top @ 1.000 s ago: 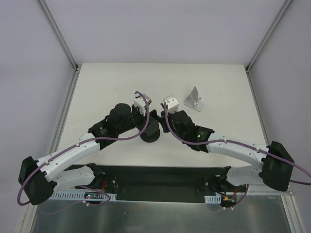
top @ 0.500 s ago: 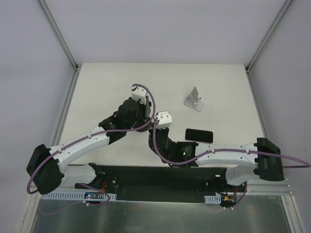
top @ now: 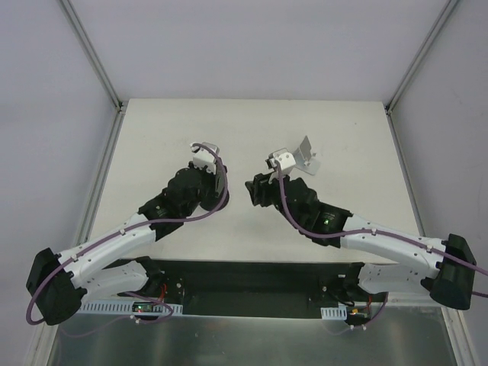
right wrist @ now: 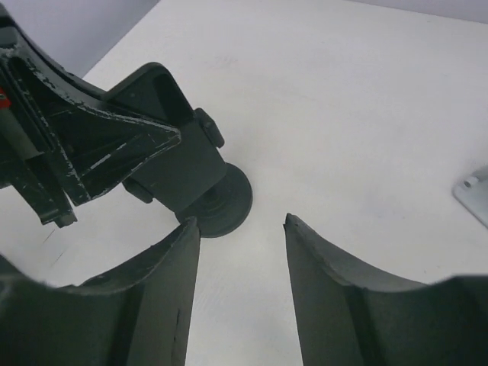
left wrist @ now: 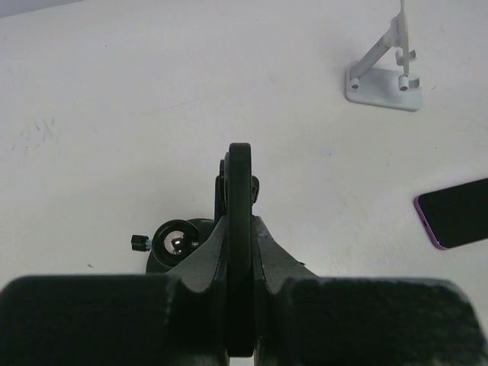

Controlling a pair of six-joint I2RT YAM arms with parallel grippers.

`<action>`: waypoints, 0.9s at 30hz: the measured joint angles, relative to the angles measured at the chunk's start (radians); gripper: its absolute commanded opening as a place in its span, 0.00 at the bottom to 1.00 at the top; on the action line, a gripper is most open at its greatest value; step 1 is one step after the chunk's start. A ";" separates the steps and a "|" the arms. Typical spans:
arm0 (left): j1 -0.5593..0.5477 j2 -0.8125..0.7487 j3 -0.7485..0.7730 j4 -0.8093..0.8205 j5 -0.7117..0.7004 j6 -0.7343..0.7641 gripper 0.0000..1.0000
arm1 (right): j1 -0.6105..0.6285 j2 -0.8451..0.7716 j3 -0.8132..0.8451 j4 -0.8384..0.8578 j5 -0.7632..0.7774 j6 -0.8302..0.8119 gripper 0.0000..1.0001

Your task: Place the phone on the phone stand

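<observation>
Two things here look like a phone stand. One is a white angled stand (top: 306, 158) (left wrist: 385, 80) at the back right, standing free. The other is a black mount with a plate (left wrist: 240, 168), a ball joint (left wrist: 171, 242) and a round base (right wrist: 225, 202) held up off the table. My left gripper (left wrist: 240, 229) (top: 217, 200) is shut on that plate, edge-on. The dark phone (left wrist: 457, 215) with a purple rim lies flat on the table to the right; the top view hides it under my right arm. My right gripper (right wrist: 241, 221) (top: 252, 191) hangs open and empty just right of the black base.
The two grippers face each other closely at the table's middle. A corner of the white stand (right wrist: 476, 194) shows at the right edge of the right wrist view. Enclosure walls and metal posts (top: 107, 84) border the white table.
My right gripper has gone from shut to open, and its arm has swung forward to the middle, covering the phone. My left arm has shifted a little left with the black mount.
</observation>
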 measured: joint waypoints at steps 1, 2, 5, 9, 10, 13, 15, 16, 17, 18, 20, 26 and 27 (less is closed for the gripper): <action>0.000 -0.008 0.000 -0.009 0.006 0.000 0.00 | -0.035 -0.009 0.000 -0.002 -0.078 -0.015 0.61; 0.001 -0.013 0.000 -0.018 0.013 0.001 0.00 | -0.066 -0.011 -0.001 0.000 -0.152 -0.028 0.64; 0.015 -0.035 0.000 -0.047 0.031 0.001 0.00 | -0.114 0.002 0.000 -0.018 -0.305 -0.061 0.71; 0.082 -0.072 0.000 -0.092 0.099 0.024 0.00 | -0.122 0.022 -0.003 -0.037 -0.452 -0.098 0.73; 0.116 -0.082 0.000 -0.103 0.132 0.030 0.00 | -0.122 0.024 -0.004 -0.039 -0.476 -0.105 0.73; 0.252 -0.106 0.000 -0.129 0.230 0.049 0.00 | -0.125 0.026 -0.010 -0.042 -0.524 -0.119 0.73; 0.341 -0.109 0.002 -0.133 0.266 0.064 0.00 | -0.134 0.026 -0.017 -0.043 -0.544 -0.125 0.73; 0.401 -0.106 0.005 -0.137 0.287 0.080 0.00 | -0.140 0.026 -0.021 -0.043 -0.551 -0.130 0.73; 0.435 -0.103 0.008 -0.138 0.299 0.087 0.00 | -0.145 0.026 -0.025 -0.043 -0.558 -0.133 0.74; 0.481 -0.095 0.018 -0.143 0.319 0.097 0.00 | -0.152 0.026 -0.029 -0.044 -0.565 -0.137 0.74; 0.579 -0.060 0.048 -0.148 0.369 0.109 0.00 | -0.163 0.026 -0.039 -0.045 -0.573 -0.142 0.74; 0.797 0.126 0.166 -0.097 0.525 0.132 0.00 | -0.206 0.026 -0.072 -0.040 -0.627 -0.157 0.75; 0.815 0.166 0.192 -0.087 0.531 0.147 0.00 | -0.214 0.026 -0.078 -0.039 -0.635 -0.160 0.75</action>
